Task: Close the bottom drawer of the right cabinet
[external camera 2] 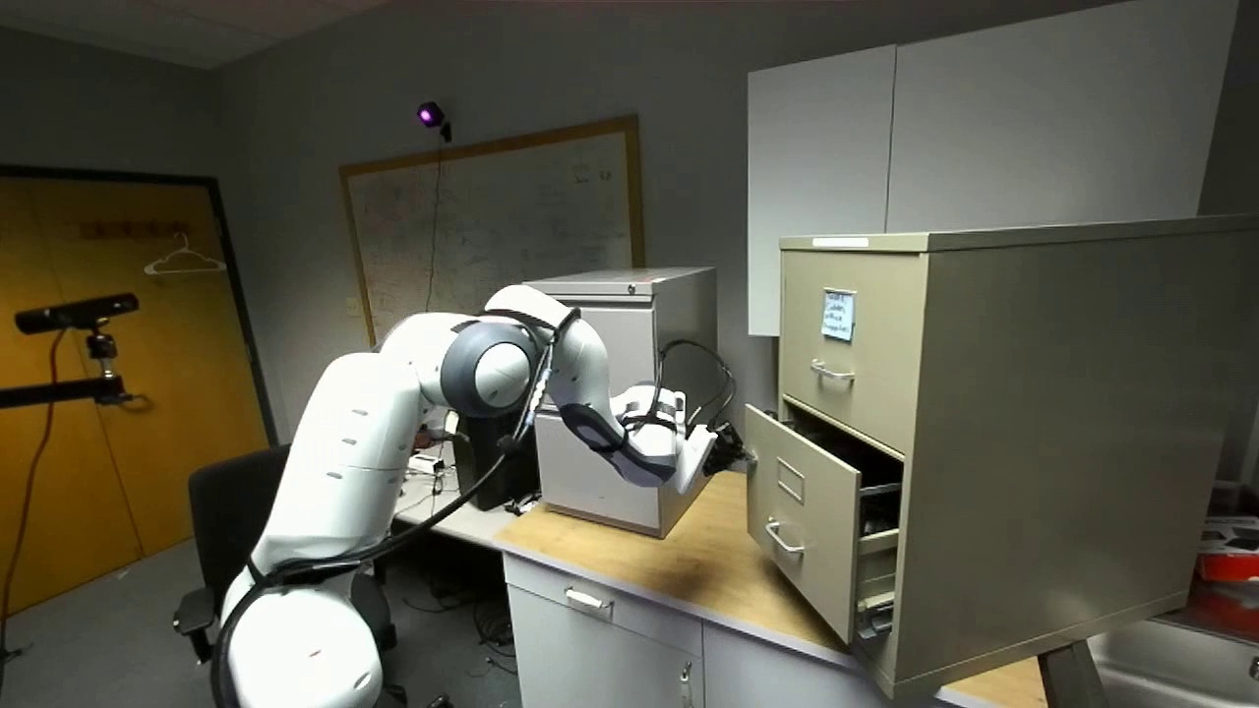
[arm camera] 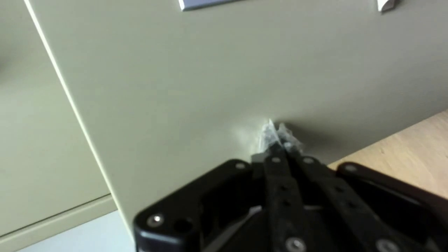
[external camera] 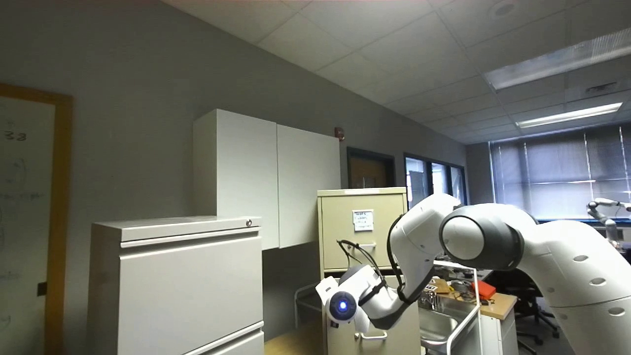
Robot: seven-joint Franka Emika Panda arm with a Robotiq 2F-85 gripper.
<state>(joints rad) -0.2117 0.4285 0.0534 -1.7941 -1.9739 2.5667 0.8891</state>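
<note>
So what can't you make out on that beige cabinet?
What the bottom drawer holds: mostly hidden by its front, in an exterior view.
Its handle: cut off by the wrist view's top edge.
Top drawer label: too small to read fully, in both exterior views.

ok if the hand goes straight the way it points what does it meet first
The open drawer front, most likely. In the wrist view the hand points at a bare patch of it, so close that I can't tell whether they touch.
</note>
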